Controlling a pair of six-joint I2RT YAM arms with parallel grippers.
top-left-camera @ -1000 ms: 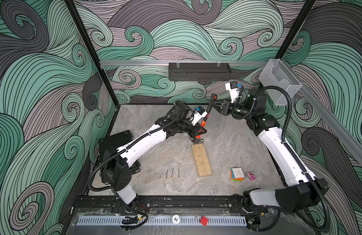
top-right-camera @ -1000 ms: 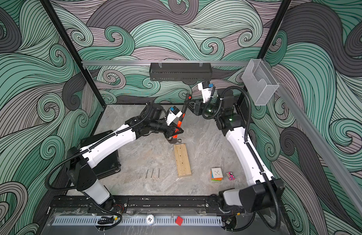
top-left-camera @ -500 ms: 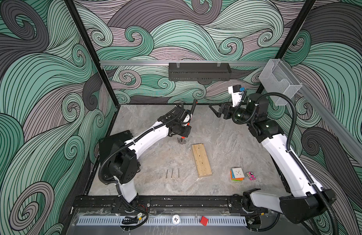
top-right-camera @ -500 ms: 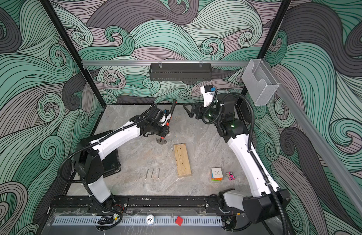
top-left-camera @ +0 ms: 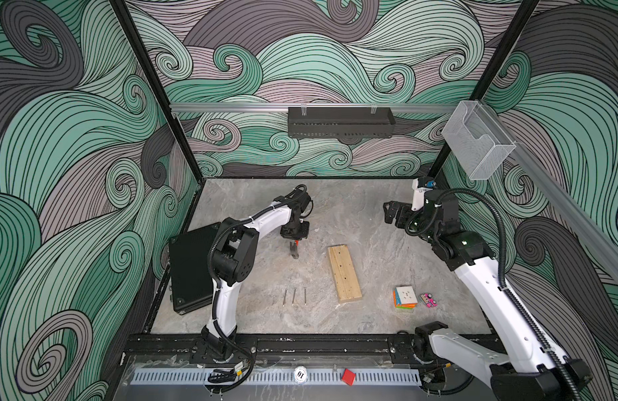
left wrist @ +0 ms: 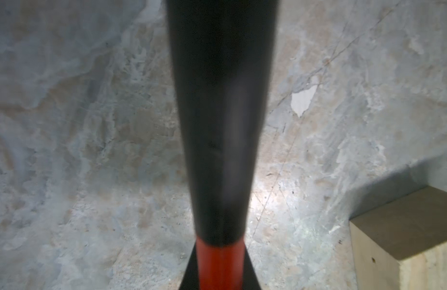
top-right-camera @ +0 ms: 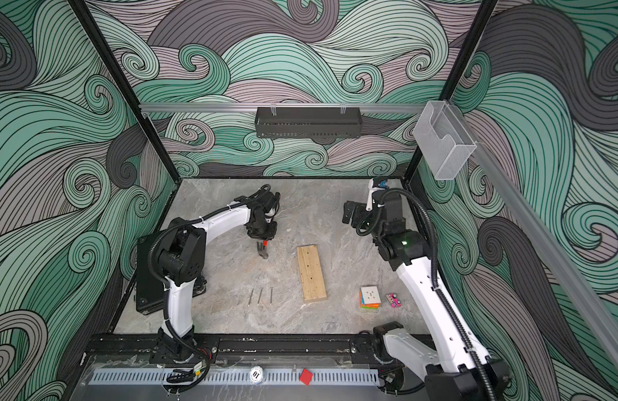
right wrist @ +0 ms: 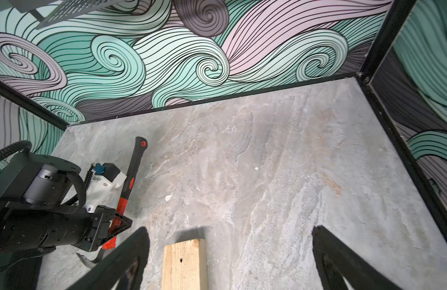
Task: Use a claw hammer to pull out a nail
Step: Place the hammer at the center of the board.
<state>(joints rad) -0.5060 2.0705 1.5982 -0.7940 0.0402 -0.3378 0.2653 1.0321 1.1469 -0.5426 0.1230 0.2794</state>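
In both top views my left gripper (top-left-camera: pixel 295 239) hides most of the hammer (top-left-camera: pixel 293 250). Only its grey head and a bit of the orange shaft show, left of the wooden block (top-left-camera: pixel 344 272). The right wrist view shows this gripper clamped on the orange shaft, with the black handle up. My right gripper (top-left-camera: pixel 388 213), at the far right, has its jaws wide apart.

The hammer (right wrist: pixel 133 165) has a matt black rubbery grip, an orange-red shaft and steel head. The bench (top-left-camera: pixel 370 222) looks like matt marbled stone; the block (top-left-camera: pixel 344 272) is bare wood.
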